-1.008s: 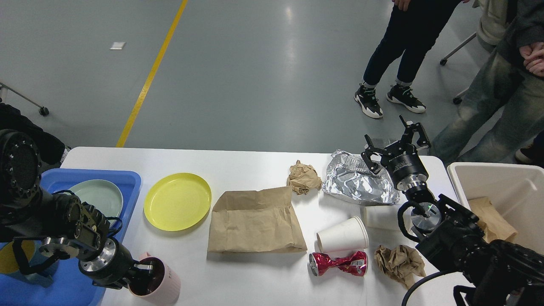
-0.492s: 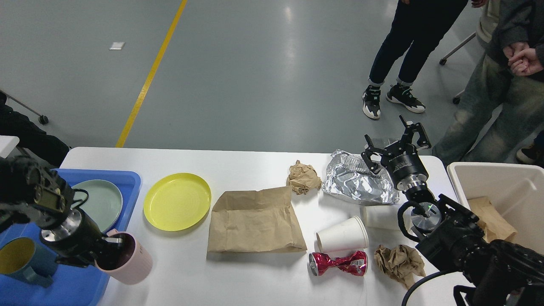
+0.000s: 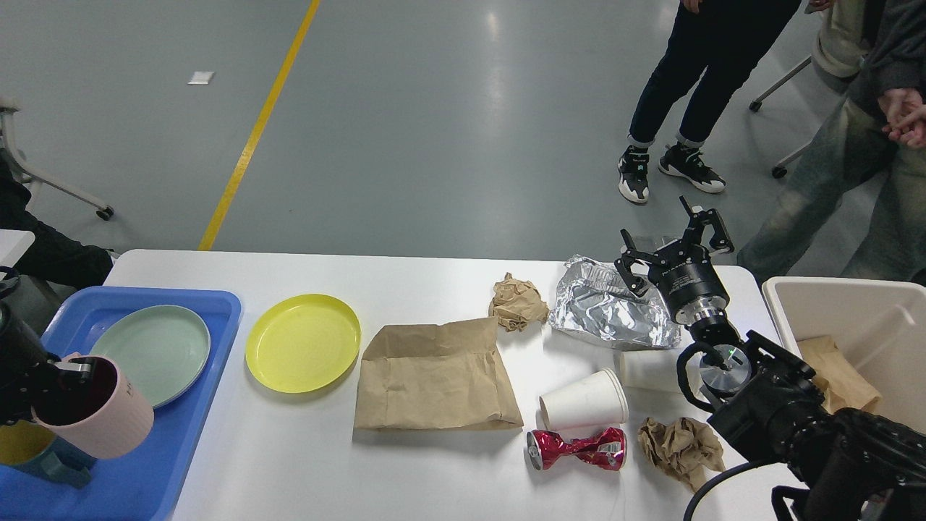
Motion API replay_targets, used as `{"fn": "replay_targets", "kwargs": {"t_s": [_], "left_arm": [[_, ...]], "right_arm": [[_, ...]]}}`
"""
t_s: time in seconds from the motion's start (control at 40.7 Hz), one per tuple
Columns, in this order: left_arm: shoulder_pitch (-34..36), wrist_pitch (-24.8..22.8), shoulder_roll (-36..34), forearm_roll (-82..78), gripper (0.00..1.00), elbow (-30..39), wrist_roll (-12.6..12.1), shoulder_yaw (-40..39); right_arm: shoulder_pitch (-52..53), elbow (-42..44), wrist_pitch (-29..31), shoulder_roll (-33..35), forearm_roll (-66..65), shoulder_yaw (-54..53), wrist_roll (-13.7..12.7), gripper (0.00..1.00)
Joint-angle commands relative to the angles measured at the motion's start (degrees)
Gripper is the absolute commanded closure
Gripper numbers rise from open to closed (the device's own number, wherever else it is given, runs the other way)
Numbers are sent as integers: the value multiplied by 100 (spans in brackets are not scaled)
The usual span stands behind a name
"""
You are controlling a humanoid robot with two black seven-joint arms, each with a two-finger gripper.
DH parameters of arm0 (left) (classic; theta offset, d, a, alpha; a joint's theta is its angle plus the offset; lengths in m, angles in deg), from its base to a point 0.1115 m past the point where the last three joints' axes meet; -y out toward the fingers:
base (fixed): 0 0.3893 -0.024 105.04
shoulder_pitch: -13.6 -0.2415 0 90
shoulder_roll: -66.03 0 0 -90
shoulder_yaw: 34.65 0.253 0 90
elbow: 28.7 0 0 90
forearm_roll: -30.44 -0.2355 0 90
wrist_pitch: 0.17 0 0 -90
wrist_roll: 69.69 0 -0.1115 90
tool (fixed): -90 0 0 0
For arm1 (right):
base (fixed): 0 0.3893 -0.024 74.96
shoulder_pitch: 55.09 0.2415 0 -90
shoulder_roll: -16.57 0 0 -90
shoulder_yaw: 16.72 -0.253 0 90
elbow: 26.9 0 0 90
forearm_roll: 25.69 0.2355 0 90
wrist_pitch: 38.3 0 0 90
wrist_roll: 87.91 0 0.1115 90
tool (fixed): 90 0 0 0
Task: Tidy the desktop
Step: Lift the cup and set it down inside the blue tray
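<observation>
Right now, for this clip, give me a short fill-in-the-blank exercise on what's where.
1. The left claw holds a pink ____ over the blue tray.
2. The plate inside that tray is pale ____.
3. The crushed can is ____.
4. The right claw hangs over crumpled ____.

Missing words: cup; green; red; foil

The desktop (image 3: 434, 275) is plain white. The tray (image 3: 210, 391) is blue, with a pale green plate (image 3: 155, 351) in it. The other plate (image 3: 302, 342) is yellow, the mug (image 3: 108, 420) pink, the paper bag (image 3: 434, 380) brown, the crushed can (image 3: 575, 449) red, and the foil (image 3: 611, 311) shiny silver.
</observation>
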Motion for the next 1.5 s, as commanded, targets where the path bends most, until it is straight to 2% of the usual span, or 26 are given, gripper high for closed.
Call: {"fn": "replay_targets", "kwargs": {"t_s": [0.0,0.148,0.221,0.393,0.59,0.762,0.885,1.475], "left_arm": [[-268,286,-255,13,100,-149,-34,-127],[-865,743,-308,30,100,-246,-34,-373],[-1331,1121,-317,100,100,-439,-25,-435],[-1911,1517,-501,136,100,-756,-78,-900],[-2211,1605,-572,136,100,-791,-87,-1138],[-2650,2290,-590,145,100,-791,-69,-1165],[-2782,2334,-572,136,100,-791,-78,-1358],[-3143,2396,-572,48,99,-923,-96,-1227]], "right_arm": [[-9,0,0,0,0,0,0,0],[-9,0,0,0,0,0,0,0],[-9,0,0,0,0,0,0,0],[-9,0,0,-9,0,0,0,0],[-9,0,-9,0,0,0,0,0],[-9,0,-9,0,0,0,0,0],[-9,0,-9,0,0,0,0,0],[-9,0,-9,0,0,0,0,0]]}}
